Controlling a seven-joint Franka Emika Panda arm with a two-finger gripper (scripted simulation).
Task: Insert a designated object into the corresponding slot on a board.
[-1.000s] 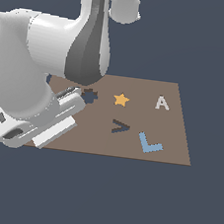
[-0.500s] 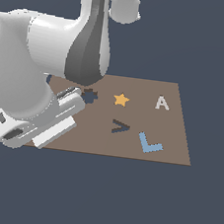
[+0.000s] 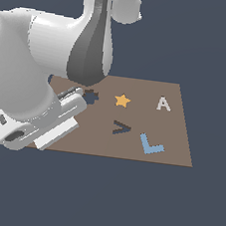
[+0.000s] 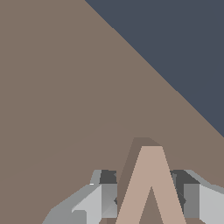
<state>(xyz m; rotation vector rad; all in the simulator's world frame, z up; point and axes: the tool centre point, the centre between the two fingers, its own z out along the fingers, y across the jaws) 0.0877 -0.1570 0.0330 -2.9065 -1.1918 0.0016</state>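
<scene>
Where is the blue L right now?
The blue L lies flat on the brown board, toward the exterior view's right and near the front edge, just right of the dark V slot and below the white A.

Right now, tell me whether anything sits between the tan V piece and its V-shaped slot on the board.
The tan V piece lies between the gripper fingers, hidden behind the arm in the exterior view. Only bare board shows toward the V-shaped slot; the star and blue L flank it. Nothing visible blocks it.

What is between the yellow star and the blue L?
In the exterior view, the dark V-shaped slot lies between the yellow star and the blue L.
</scene>
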